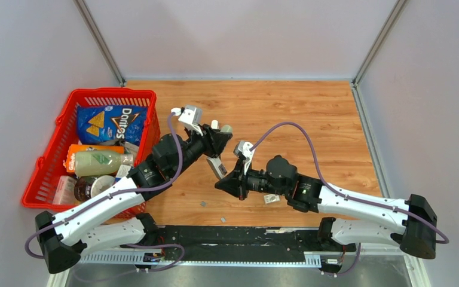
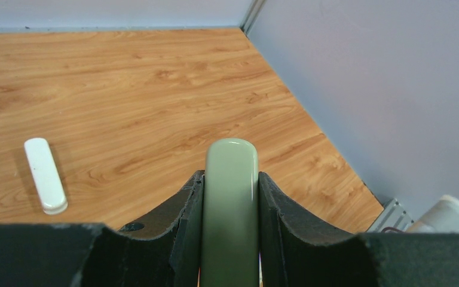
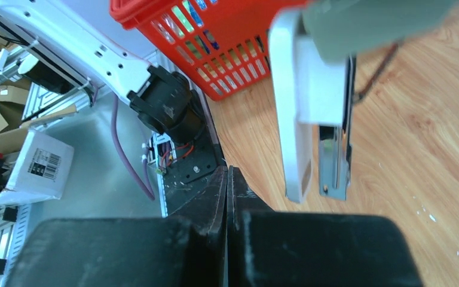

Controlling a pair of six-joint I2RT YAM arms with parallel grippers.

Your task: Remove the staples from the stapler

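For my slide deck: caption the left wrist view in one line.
Left jaws grip a pale green stapler over the wooden table; a white oblong piece lies at left.

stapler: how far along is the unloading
Done: the left gripper holds the stapler up and opened, its metal magazine exposed, and a few staples lie on the table. In hand: the right gripper, shut and apparently empty, sits near the magazine. Left: whether staples remain inside cannot be told.
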